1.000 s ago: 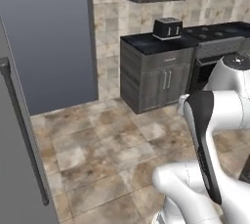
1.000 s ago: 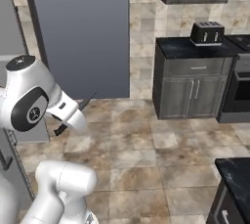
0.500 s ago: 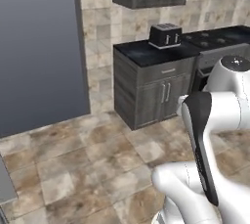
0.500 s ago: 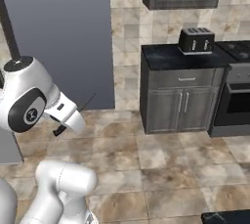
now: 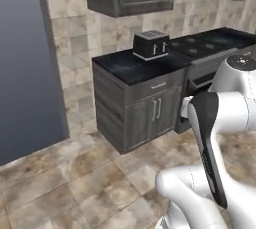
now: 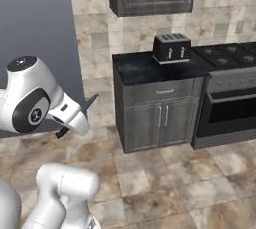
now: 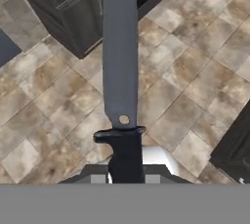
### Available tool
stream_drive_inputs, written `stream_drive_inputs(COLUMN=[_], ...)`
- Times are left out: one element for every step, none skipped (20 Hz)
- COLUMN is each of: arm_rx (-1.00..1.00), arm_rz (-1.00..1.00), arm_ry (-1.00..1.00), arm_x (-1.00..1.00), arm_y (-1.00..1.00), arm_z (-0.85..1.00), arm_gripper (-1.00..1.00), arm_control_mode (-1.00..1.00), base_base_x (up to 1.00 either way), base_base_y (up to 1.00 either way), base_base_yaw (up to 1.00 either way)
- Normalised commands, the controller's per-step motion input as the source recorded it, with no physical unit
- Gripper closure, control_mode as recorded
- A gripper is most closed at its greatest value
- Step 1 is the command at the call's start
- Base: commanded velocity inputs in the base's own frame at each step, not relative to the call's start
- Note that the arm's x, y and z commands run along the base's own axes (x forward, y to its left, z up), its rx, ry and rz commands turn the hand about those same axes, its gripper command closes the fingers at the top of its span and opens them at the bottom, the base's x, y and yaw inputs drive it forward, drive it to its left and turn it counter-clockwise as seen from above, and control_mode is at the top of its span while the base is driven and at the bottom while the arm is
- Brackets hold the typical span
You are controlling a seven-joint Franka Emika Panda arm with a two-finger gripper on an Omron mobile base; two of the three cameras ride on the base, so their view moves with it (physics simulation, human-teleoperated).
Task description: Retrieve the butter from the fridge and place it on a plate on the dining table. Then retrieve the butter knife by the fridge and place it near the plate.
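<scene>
Your gripper [image 7: 125,176] at the bottom middle of the hand view is clenched on the butter knife [image 7: 119,66], whose grey blade runs straight up the centre of the frame over the tiled floor [image 7: 185,71]. In the right base view the knife pokes out at centre left, a thin dark sliver, though it's hard to make out there. A black toaster [image 6: 171,47] sits on the counter [image 6: 150,68] in the upper middle, with the oven [image 6: 230,105] at right.
</scene>
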Motion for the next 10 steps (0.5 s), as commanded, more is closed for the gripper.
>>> stream_drive_inputs(arm_rx=[0.00, 0.00, 0.00, 0.00, 0.00, 0.00, 0.00, 0.00, 0.00, 0.00], arm_rz=[0.00, 0.00, 0.00, 0.00, 0.00, 0.00, 0.00, 0.00, 0.00, 0.00], arm_ry=[0.00, 0.00, 0.00, 0.00, 0.00, 0.00, 0.00, 0.00, 0.00, 0.00], arm_x=[0.00, 0.00, 0.00, 0.00, 0.00, 0.00, 0.00, 0.00, 0.00, 0.00], arm_y=[0.00, 0.00, 0.00, 0.00, 0.00, 0.00, 0.00, 0.00, 0.00, 0.00], arm_z=[0.00, 0.00, 0.00, 0.00, 0.00, 0.00, 0.00, 0.00, 0.00, 0.00], arm_gripper=[1.00, 1.00, 1.00, 1.00, 1.00, 1.00, 1.00, 1.00, 1.00, 1.00], arm_control_mode=[1.00, 1.00, 1.00, 1.00, 1.00, 1.00, 1.00, 1.00, 1.00, 1.00], base_base_x=[0.79, 0.84, 0.85, 0.93, 0.96, 0.90, 0.88, 0.89, 0.89, 0.91], base_base_y=[0.00, 0.00, 0.00, 0.00, 0.00, 0.00, 0.00, 0.00, 0.00, 0.00], base_base_yaw=[-0.52, -0.55, -0.59, -0.66, -0.73, -0.75, -0.76, -0.76, -0.76, -0.76])
